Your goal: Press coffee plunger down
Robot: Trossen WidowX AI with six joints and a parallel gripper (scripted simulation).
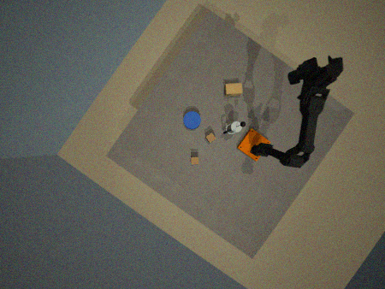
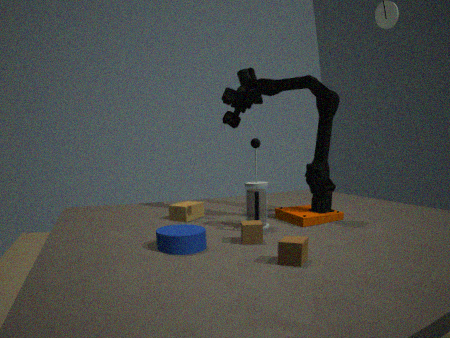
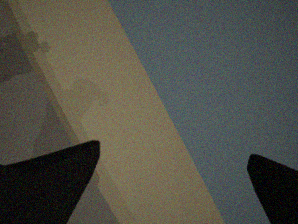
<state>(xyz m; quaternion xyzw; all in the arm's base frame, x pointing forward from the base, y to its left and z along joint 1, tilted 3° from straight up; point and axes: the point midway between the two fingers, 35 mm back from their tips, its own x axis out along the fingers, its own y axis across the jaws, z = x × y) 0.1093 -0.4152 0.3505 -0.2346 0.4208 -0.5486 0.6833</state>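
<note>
The coffee press stands upright on the grey table, a clear cylinder with a pale lid and a dark handle. Its plunger is up: the black knob sits on a thin rod high above the lid. My gripper is open and empty. It is in the air, higher than the knob and well to the side of the press in the top view, touching nothing. The press is not in the wrist view, which shows both fingertips wide apart over the table's edge region.
An orange base plate carries the arm close beside the press. A blue disc, a tan block and two small brown cubes, one near the press and one farther off, surround it.
</note>
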